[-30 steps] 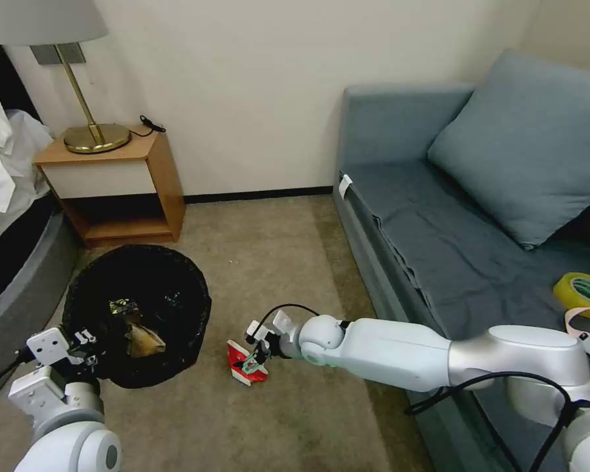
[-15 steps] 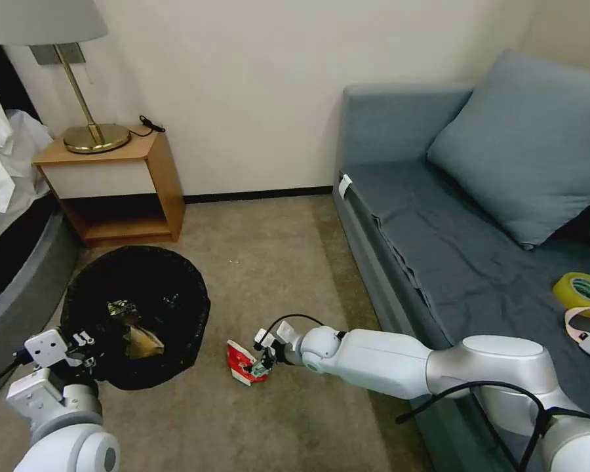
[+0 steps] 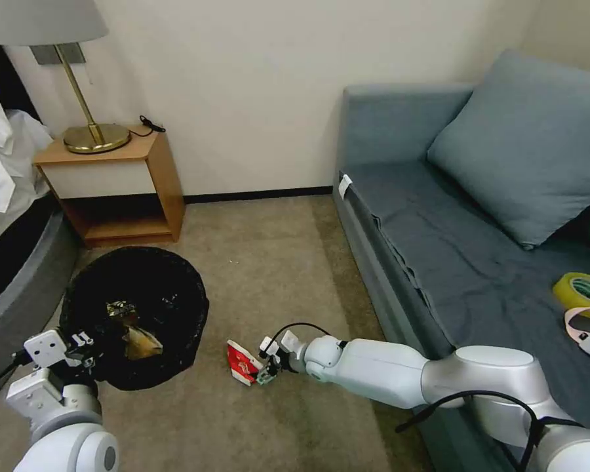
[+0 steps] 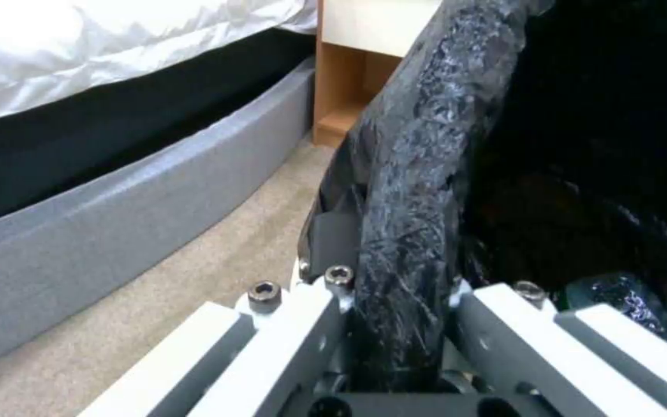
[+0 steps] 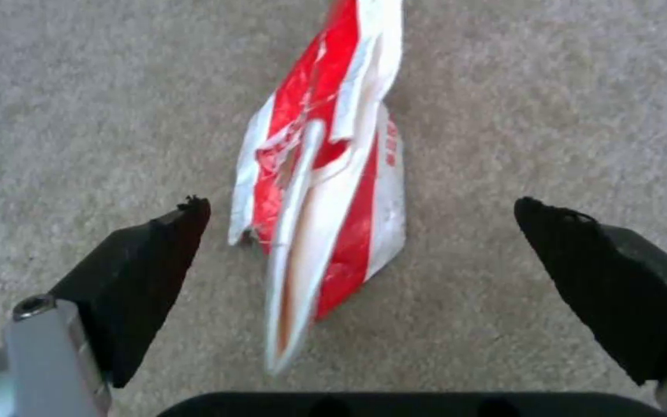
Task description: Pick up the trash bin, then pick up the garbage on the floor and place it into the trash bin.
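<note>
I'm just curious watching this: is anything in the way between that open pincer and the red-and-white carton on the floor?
Nothing visible. The right pincer sits low over the carpet, open, with the flattened carton lying directly between its fingers, bare carpet on both sides. The left pincer is clamped on the trash bin rim.

Red-and-white striped carton (image 5: 326, 191), black crinkly bin liner (image 3: 177, 288), beige carpet (image 3: 275, 262), grey-blue sofa (image 3: 439, 216).
</note>
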{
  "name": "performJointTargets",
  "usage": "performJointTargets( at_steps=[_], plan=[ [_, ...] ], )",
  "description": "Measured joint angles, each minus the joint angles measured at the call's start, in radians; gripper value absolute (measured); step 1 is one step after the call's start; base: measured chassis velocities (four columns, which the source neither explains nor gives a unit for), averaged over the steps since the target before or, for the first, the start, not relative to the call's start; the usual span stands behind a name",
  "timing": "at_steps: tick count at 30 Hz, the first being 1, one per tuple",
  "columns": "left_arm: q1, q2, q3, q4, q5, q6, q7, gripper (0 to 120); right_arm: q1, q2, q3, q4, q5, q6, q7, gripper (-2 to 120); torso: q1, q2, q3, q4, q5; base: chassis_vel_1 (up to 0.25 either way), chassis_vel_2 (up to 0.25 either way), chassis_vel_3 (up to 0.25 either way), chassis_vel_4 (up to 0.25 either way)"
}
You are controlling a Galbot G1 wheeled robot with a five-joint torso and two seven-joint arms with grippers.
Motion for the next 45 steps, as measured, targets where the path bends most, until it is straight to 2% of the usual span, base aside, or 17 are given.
performJointTargets(
  at_steps=[4,7,8,12,13,17,18,19,22,23,27,28,31,39,42,45],
  plan=[
    [-0.001,0.000,0.000,0.002,0.001,0.000,0.000,2,-0.007,0.002,-0.004,-0.006,-0.003,0.010,-0.004,98,0.000,0.000,0.000,0.0000,0.0000,0.000,0.000,0.000,0.000],
    [-0.001,-0.001,-0.001,0.003,0.001,0.000,0.000,2,-0.015,0.008,-0.009,-0.020,-0.009,0.027,-0.005,86,0.000,0.000,0.000,0.0000,0.0000,0.000,0.000,0.000,0.000],
    [-0.001,-0.001,-0.001,0.003,0.001,0.000,0.000,2,-0.015,0.008,-0.009,-0.020,-0.009,0.027,-0.005,86,0.000,0.000,0.000,0.0000,0.0000,0.000,0.000,0.000,0.000],
    [0.000,-0.002,-0.001,0.005,0.004,-0.004,0.000,2,-0.022,0.011,-0.011,-0.029,-0.012,0.046,-0.009,68,0.000,0.000,0.000,0.0000,0.0000,0.000,0.000,0.000,0.000],
    [0.000,-0.002,-0.001,0.005,0.004,-0.004,0.000,2,-0.022,0.011,-0.011,-0.029,-0.012,0.046,-0.009,68,0.000,0.000,0.000,0.0000,0.0000,0.000,0.000,0.000,0.000],
    [0.000,-0.002,-0.001,0.007,0.005,-0.006,0.000,2,-0.024,0.010,-0.011,-0.030,-0.015,0.061,-0.016,54,0.000,0.000,0.000,0.0000,0.0000,0.000,0.000,0.000,0.000],
    [0.000,-0.002,-0.001,0.007,0.005,-0.006,0.000,2,-0.024,0.010,-0.011,-0.030,-0.015,0.061,-0.016,54,0.000,0.000,0.000,0.0000,0.0000,0.000,0.000,0.000,0.000],
    [-0.001,-0.002,-0.002,0.007,0.005,-0.006,0.000,2,-0.024,0.008,-0.011,-0.030,-0.015,0.068,-0.022,45,0.000,0.000,0.000,0.0000,0.0000,0.000,0.000,0.000,0.000],
    [-0.001,-0.002,-0.002,0.007,0.006,-0.007,0.000,2,-0.024,0.005,-0.012,-0.030,-0.015,0.076,-0.029,34,0.000,0.000,0.000,0.0000,0.0000,0.000,0.000,0.000,0.000],
    [-0.001,-0.002,-0.002,0.007,0.006,-0.007,0.000,2,-0.024,0.005,-0.012,-0.030,-0.015,0.076,-0.029,34,0.000,0.000,0.000,0.0000,0.0000,0.000,0.000,0.000,0.000],
    [-0.001,-0.002,-0.003,0.007,0.006,-0.007,0.000,2,-0.021,0.004,-0.017,-0.026,-0.015,0.089,-0.032,16,0.000,0.000,0.000,0.0000,0.0000,0.000,0.000,0.000,0.000],
    [-0.001,-0.002,-0.003,0.007,0.006,-0.007,0.000,2,-0.021,0.004,-0.017,-0.026,-0.015,0.089,-0.032,16,0.000,0.000,0.000,0.0000,0.0000,0.000,0.000,0.000,0.000],
    [-0.001,-0.003,-0.004,0.007,0.006,-0.008,0.000,2,-0.020,0.003,-0.023,-0.025,-0.015,0.103,-0.032,1,0.000,0.000,0.000,0.0000,0.0000,0.000,0.000,0.000,0.000],
    [-0.001,-0.003,-0.005,0.007,0.006,-0.009,0.000,2,-0.005,-0.015,-0.026,0.001,-0.015,0.129,-0.021,0,0.000,0.000,0.000,0.0000,0.0001,0.000,0.000,0.000,0.000],
    [-0.001,-0.003,-0.006,0.007,0.005,-0.009,0.000,2,0.015,-0.048,-0.021,0.046,-0.014,0.136,-0.009,0,0.000,0.000,0.000,0.0002,0.0003,0.000,0.000,0.000,0.000],
    [-0.004,-0.002,-0.006,0.007,0.004,-0.005,0.000,2,0.044,-0.125,0.004,0.118,-0.014,0.140,0.008,0,0.000,0.000,0.000,0.0002,0.0003,0.000,0.000,0.000,0.000]
  ],
)
